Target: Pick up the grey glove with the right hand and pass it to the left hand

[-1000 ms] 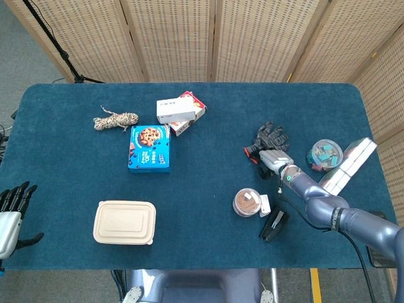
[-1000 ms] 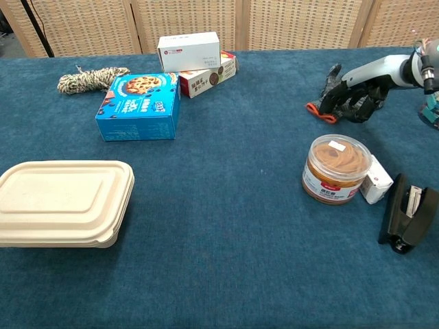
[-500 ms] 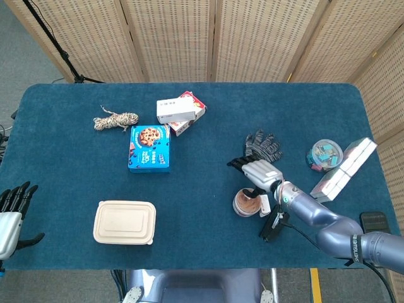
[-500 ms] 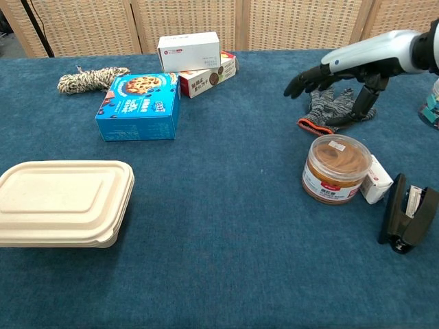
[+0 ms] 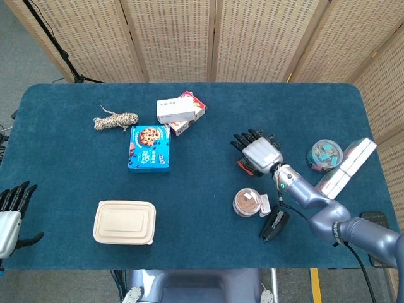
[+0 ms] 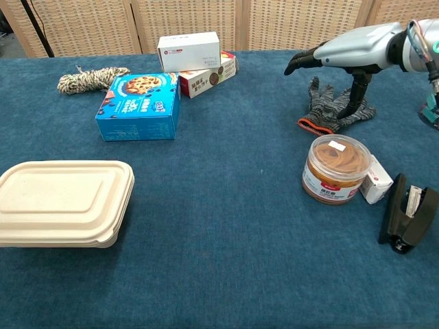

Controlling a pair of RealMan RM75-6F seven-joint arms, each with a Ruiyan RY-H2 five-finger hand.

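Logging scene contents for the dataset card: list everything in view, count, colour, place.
grey knit glove with orange cuff: 1, right of centre, flat on table, under right hand
blue cookie box: 1, left of centre
white box: 1, atop the red-and-white box, far centre
coil of beige twine: 1, far left
beige lidded food container: 1, near left
clear round tub of tan rubber bands: 1, near right
small white box: 1, touching that tub
black stapler: 1, near right
clear round tub, teal contents: 1, far right
long white boxes: right edge, count unclear
blue table: 1
left hand: open, near-left edge
right hand: open, above glove
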